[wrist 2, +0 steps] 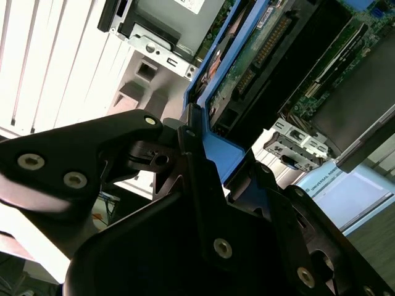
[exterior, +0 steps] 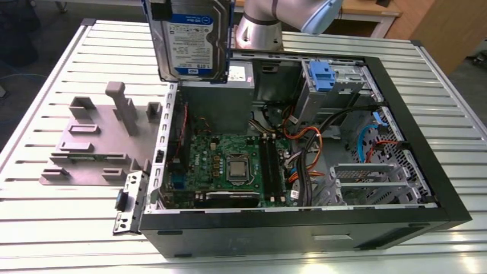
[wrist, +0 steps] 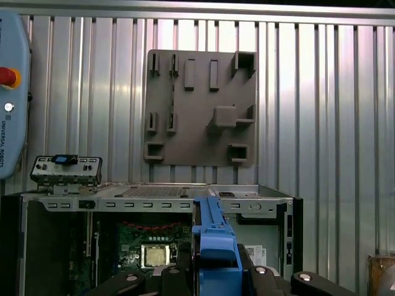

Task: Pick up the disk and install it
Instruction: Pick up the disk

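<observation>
We see the disk (exterior: 190,40) held upright in the air near the top of the exterior view, its white-and-blue label facing the camera. It hangs above the back corner of an open computer case (exterior: 304,220), over a grey power-supply box (exterior: 216,100). The robot arm (exterior: 266,23) rises behind it.

In the second wrist view the gripper (wrist 2: 213,145) is closed on the disk. Its black fingers (wrist 2: 123,139) press from both sides against the blue rail (wrist 2: 229,161) that runs around the disk's edge. In the first wrist view that rail stands edge-on between the finger bases.

The case lies on its side on a ribbed metal table (exterior: 61,228), with the green circuit board (exterior: 228,148) and its processor (exterior: 238,169) exposed. A grey slotted stand (exterior: 99,142) sits flat on the table just beside the case, on the exterior view's left. A blue latch (exterior: 321,77) sits on the metal drive cage at the far end of the case, towards the exterior view's right.
</observation>
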Robot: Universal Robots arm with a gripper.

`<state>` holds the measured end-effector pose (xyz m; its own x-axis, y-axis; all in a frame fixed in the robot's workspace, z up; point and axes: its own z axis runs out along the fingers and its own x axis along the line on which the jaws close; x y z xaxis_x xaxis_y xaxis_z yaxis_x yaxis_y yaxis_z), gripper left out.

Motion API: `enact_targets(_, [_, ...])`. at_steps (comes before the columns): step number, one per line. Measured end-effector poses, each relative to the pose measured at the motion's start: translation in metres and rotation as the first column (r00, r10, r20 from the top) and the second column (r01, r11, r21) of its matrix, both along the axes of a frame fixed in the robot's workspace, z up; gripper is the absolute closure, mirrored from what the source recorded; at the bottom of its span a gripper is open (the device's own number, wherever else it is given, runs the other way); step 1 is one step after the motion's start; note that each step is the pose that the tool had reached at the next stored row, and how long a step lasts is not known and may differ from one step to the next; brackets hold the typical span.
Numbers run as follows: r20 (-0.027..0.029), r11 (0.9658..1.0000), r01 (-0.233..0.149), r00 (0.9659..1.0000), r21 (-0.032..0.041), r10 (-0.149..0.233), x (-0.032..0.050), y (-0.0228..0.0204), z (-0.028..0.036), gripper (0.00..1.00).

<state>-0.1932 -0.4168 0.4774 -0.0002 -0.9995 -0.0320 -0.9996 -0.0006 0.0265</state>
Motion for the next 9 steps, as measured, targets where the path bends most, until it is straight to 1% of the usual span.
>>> enact_targets(4, [0.0,1.0,0.0,1.0,0.0,0.0,0.0003,0.0,0.0,0.64])
enact_targets(9, [0.0,1.0,0.0,1.0,0.0,0.0,0.0027,0.0,0.0,0.64])
